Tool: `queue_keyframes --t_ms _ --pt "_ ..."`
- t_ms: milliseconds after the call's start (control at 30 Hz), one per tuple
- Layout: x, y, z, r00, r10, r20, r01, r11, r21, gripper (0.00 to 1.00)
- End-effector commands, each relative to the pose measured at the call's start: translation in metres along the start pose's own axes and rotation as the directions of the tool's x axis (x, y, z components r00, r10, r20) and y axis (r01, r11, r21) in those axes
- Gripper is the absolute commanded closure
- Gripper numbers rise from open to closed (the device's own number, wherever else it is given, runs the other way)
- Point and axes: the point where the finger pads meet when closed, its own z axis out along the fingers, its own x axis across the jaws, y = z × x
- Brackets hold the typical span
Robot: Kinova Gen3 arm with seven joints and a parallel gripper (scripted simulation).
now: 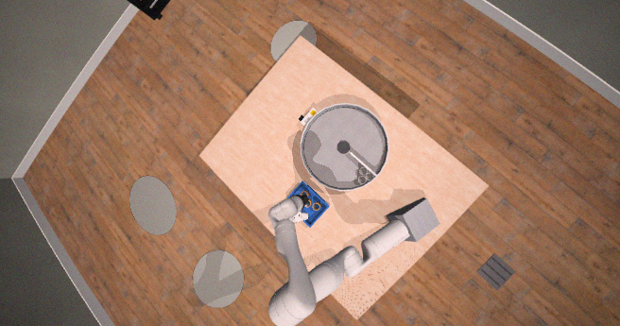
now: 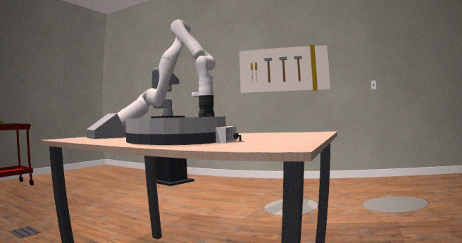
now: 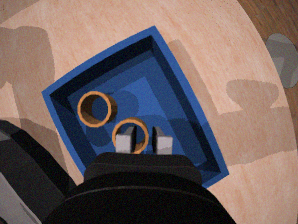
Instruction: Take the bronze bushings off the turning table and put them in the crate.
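Green-gray walls point(image 2: 394, 46), wood-plank floor point(image 1: 203, 94) point(image 2: 218, 201).
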Motion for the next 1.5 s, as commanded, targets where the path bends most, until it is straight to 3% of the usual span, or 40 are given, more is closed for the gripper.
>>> queue_keyframes --t_ms 0,1467 --pt "0.000 0.000 0.000 1.000 0.000 -0.001 0.000 1.000 -0.001 0.53" --pt "-0.001 0.000 -0.012 1.000 0.000 -0.001 0.000 1.000 -0.001 0.53"
